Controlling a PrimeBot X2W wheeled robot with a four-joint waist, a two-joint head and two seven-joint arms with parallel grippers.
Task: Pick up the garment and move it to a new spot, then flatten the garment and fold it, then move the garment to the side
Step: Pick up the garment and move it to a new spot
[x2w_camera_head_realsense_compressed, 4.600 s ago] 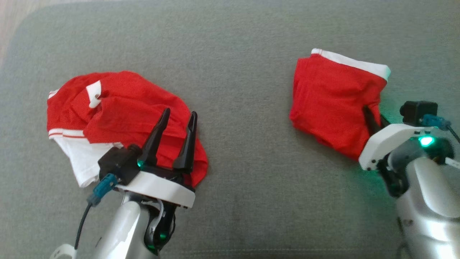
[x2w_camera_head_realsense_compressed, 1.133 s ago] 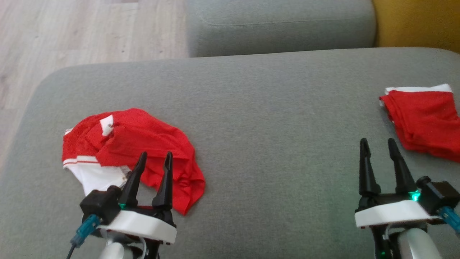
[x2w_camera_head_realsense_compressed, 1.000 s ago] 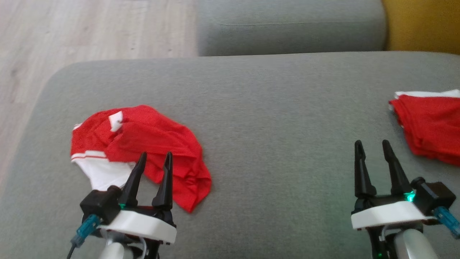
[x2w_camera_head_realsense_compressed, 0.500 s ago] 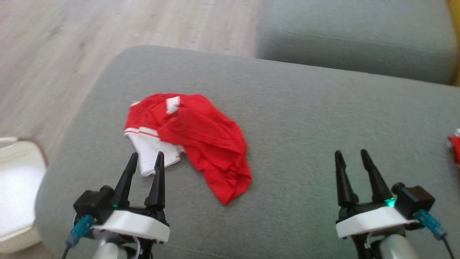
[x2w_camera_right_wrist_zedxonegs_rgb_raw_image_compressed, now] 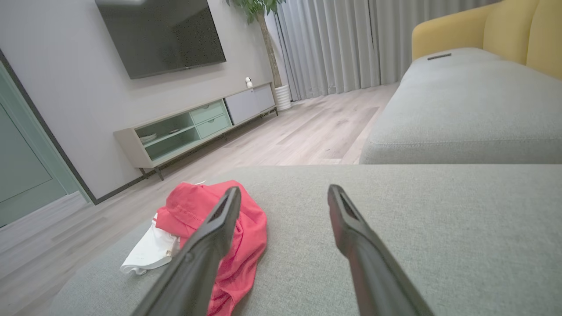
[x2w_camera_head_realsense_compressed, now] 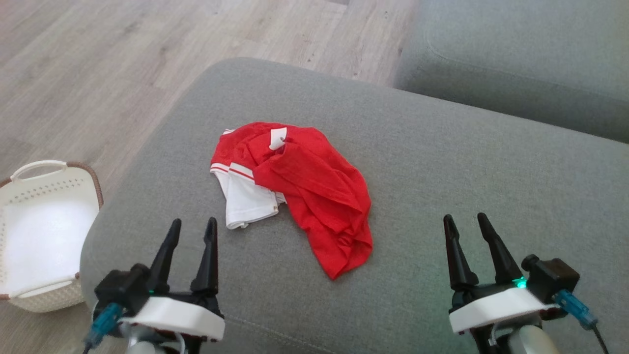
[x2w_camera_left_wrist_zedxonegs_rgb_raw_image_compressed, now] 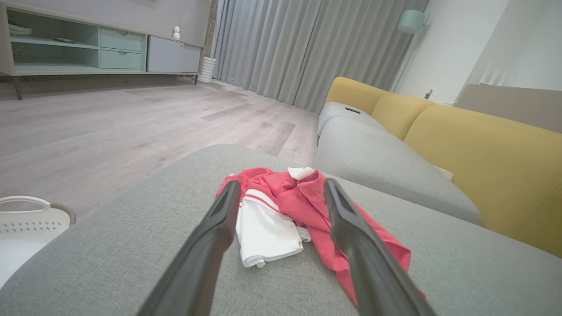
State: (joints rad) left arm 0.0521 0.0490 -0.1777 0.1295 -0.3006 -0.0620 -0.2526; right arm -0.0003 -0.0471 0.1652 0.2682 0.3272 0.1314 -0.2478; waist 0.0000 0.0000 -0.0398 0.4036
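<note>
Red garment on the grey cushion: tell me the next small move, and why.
Probably reach the left gripper forward and down onto the near white edge of the red garment. It lies crumpled and untouched on the cushion; the left gripper hovers open just short of it, and the right gripper, also open, is farther off.

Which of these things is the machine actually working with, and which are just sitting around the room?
Part of the job:
- crumpled red-and-white garment
- grey cushion it lies on
- left pincer and right pincer, both open and empty

Just lying about:
- white basket
- yellow sofa
- television
- cabinet
</note>
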